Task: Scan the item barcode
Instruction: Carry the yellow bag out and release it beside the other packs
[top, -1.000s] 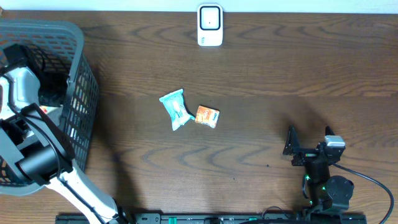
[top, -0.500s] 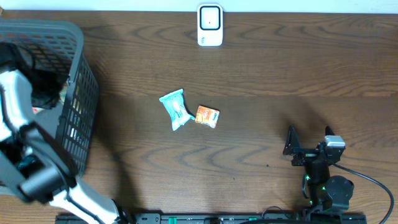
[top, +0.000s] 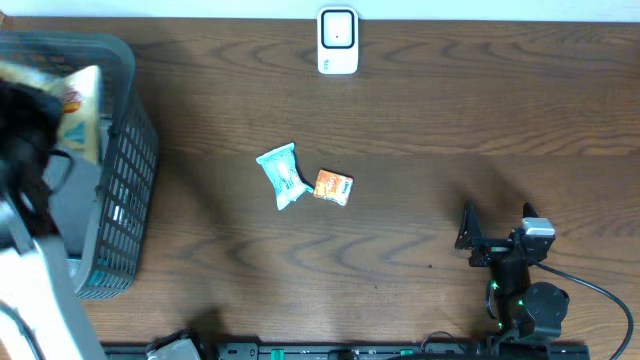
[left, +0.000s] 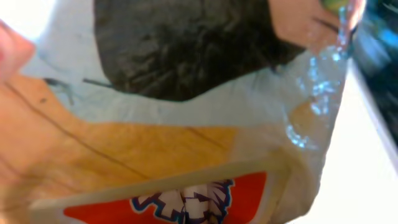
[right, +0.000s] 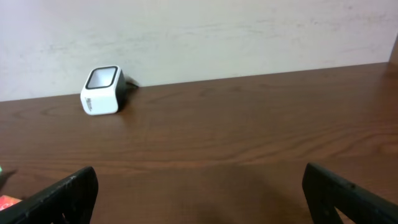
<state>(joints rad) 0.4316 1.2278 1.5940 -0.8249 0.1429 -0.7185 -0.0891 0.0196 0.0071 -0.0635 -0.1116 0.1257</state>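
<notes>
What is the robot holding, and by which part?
The left hand grips a yellow snack bag above the basket; the exact spot is hidden. The right hand holds nothing.

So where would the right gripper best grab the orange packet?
Probably from above, jaws across its near and far edges: the orange packet lies flat, and the teal packet crowds its left side.

Shop-style checkout: barcode scanner (top: 338, 40), basket (top: 130, 190).
</notes>
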